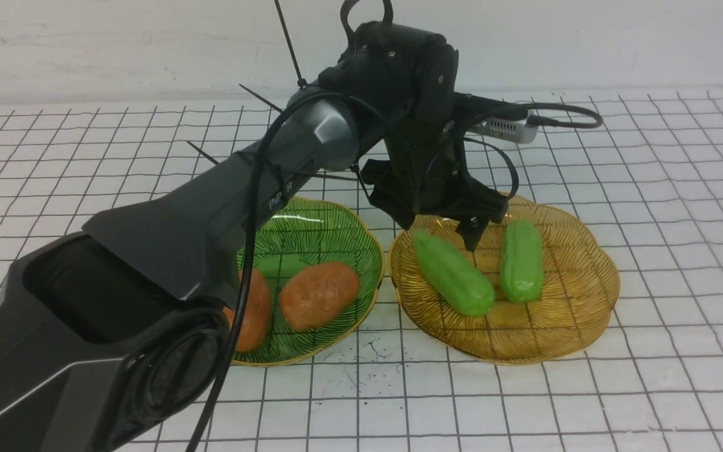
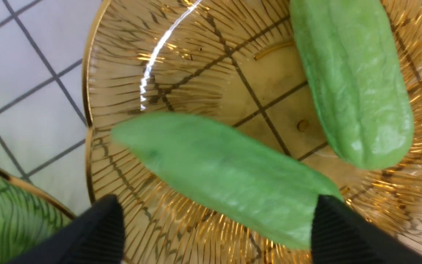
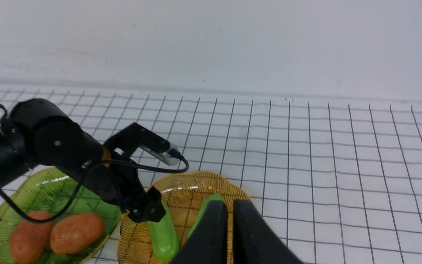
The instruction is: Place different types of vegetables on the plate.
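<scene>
One amber plate (image 1: 595, 267) on white black-gridded tabletop (image 1: 681, 182); white wall (image 1: 117, 44) behind.

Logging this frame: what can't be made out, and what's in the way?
- Front view: the left arm covers part of the left potato and the green plate; the right arm is out of frame.
- Left wrist view: the left cucumber is blurred, so contact with the open left fingers is unclear.
- Right wrist view: the shut right fingers hide most of the right cucumber.
</scene>
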`<state>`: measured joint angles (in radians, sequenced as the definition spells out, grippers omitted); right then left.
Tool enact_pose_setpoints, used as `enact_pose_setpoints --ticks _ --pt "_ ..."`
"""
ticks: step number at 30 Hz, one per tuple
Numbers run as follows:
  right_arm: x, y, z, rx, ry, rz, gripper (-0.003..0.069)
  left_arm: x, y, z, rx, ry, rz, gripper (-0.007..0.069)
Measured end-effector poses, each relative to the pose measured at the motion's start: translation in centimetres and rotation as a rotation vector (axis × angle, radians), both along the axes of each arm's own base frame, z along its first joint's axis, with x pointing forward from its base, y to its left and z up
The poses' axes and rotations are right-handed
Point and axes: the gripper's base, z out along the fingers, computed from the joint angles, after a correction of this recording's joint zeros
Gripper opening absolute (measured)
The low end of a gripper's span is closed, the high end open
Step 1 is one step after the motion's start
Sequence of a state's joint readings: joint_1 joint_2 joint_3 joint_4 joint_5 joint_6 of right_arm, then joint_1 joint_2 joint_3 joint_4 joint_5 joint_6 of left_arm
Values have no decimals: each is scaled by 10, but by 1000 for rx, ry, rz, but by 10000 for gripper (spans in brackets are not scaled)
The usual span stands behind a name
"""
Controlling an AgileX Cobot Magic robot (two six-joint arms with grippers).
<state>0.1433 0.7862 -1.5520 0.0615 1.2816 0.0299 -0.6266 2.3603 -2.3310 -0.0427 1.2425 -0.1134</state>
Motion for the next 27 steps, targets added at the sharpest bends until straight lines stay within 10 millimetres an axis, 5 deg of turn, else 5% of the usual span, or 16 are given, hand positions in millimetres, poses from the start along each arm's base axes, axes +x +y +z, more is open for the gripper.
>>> enact_pose_setpoints --ticks 1,4,8,13,16,20,21,22,23,24,25,27 --pt "-4 -1 0 1 -7 0 15 0 0 2 -2 -3 0 566" --pt "-43 -6 -19 9 -53 2 15 -10 8 44 -43 -75 -8 210" --pt "-74 -11 -45 33 -171 -9 15 -27 20 94 -90 -162 -35 33" --pt "-101 -16 -89 74 -424 -19 15 -69 50 177 -172 -314 -53 -6" --pt "-104 -17 -122 99 -573 -25 15 -95 68 208 -164 -389 -63 -8" --pt "-92 -16 -148 115 -656 -28 15 -134 89 235 -125 -473 -77 -8" --pt "-80 -14 -158 117 -666 -30 15 -166 101 239 -73 -494 -102 -8" --pt "-78 -14 -160 118 -664 -30 15 -172 105 243 -78 -504 -103 -8" --pt "-74 -13 -165 121 -663 -30 15 -197 115 242 -58 -513 -113 -8" --pt "-73 -13 -166 121 -663 -30 15 -197 113 238 -48 -505 -115 -8" --pt "-70 -13 -169 121 -667 -30 15 -223 129 239 -51 -544 -104 -8" --pt "-70 -13 -169 124 -683 -31 15 -242 144 231 -67 -581 -89 -8"
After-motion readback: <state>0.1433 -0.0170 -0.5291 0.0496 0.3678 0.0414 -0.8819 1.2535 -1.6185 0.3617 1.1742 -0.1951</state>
